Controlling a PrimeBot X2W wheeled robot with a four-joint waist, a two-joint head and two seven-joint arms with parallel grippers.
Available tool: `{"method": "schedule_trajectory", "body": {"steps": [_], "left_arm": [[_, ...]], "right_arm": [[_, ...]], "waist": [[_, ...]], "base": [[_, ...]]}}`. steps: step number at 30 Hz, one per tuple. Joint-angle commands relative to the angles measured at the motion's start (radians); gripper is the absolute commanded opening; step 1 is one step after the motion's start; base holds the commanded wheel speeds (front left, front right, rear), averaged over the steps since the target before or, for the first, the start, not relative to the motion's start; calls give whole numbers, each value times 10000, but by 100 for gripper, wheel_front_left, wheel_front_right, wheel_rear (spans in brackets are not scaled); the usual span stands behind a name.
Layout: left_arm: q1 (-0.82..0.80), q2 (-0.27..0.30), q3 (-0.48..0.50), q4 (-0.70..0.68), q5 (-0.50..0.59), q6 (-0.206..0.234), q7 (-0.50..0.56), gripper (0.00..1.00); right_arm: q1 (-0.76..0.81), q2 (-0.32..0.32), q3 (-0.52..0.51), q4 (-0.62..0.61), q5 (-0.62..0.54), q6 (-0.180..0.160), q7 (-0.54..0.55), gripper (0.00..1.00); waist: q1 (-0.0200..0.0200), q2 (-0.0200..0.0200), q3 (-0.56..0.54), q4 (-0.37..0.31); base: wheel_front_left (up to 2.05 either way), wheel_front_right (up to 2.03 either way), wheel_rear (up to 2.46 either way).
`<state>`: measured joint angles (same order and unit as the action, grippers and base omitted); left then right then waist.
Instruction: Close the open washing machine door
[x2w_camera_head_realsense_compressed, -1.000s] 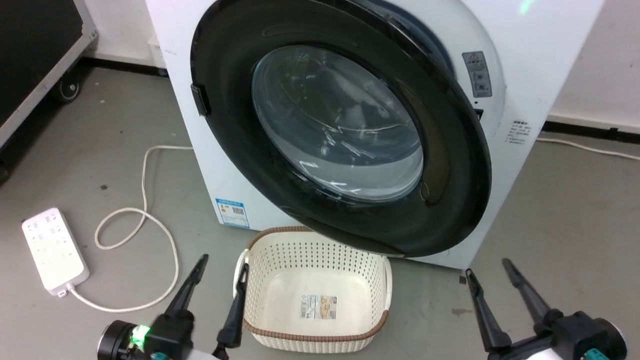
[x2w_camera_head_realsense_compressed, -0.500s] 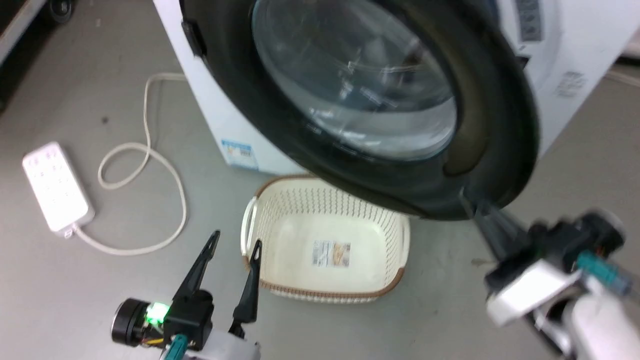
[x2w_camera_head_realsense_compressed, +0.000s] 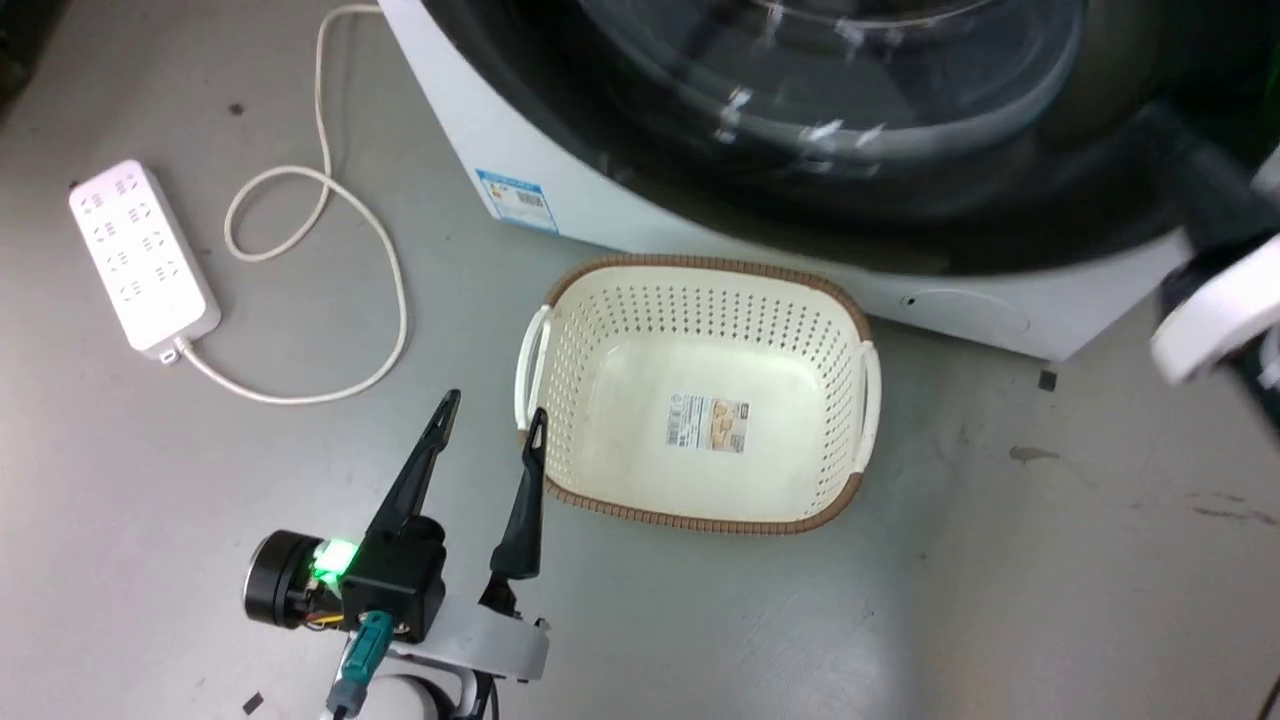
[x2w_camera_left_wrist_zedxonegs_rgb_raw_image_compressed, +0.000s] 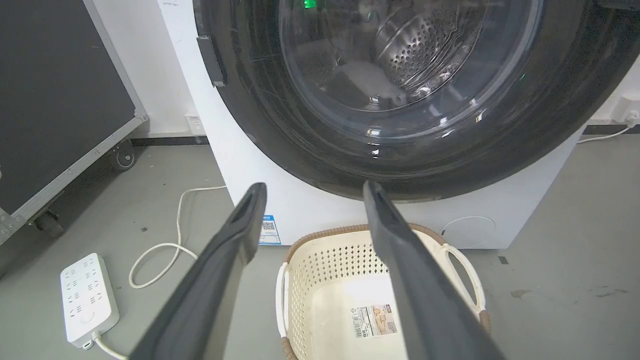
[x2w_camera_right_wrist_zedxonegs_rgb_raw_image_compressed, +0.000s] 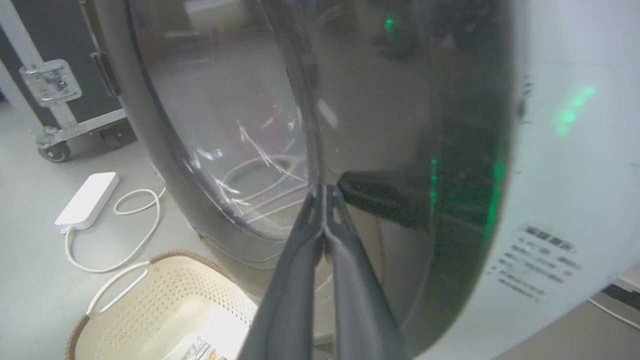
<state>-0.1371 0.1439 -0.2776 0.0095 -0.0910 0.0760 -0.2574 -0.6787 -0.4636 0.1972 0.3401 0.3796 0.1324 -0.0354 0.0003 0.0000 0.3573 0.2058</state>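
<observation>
Above scuffed grey floor (x2w_camera_head_realsense_compressed: 1000, 560) (basket (x2w_camera_head_realsense_compressed: 600, 330), power strip (x2w_camera_head_realsense_compressed: 143, 255)) left gripper (x2w_camera_head_realsense_compressed: 497, 404) gapes, right gripper (x2w_camera_right_wrist_zedxonegs_rgb_raw_image_compressed: 324, 190) pinched closed.

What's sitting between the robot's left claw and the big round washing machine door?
A cream basket with holes sits on the floor between the left gripper and the washing machine door. The head view shows it best, and the left wrist view shows it too.
</observation>
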Motion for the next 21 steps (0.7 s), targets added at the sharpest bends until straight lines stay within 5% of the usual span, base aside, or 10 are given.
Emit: {"method": "schedule_trajectory", "body": {"steps": [1, 12, 13, 14, 21], "left_arm": [[-164, -62, 35, 37, 70, -67, -43, 100], [-85, -308, 343, 146, 154, -157, -43, 100], [-32, -304, 387, 151, 167, -164, -43, 100], [31, -298, 436, 160, 166, -176, -43, 100], [676, -329, 660, 669, -207, -494, -43, 100]], "right_arm": [[-415, -13, -264, 344, 90, -17, 69, 0], [-528, 502, -410, 1706, -171, -17, -640, 0], [-329, 560, -331, 1682, -175, -17, -791, 44], [-94, 624, -244, 1644, -147, -17, -895, 100], [2224, 1207, -714, 641, -599, -17, -1887, 100]], "waist": [[-3, 0, 71, 36], [-3, 0, -725, -145], [-3, 0, -906, -191], [-3, 0, -1090, -243], [-3, 0, -2602, -708]], "base": [[0, 0, 0], [0, 0, 0], [0, 0, 0], [0, 0, 0], [0, 0, 0]]}}
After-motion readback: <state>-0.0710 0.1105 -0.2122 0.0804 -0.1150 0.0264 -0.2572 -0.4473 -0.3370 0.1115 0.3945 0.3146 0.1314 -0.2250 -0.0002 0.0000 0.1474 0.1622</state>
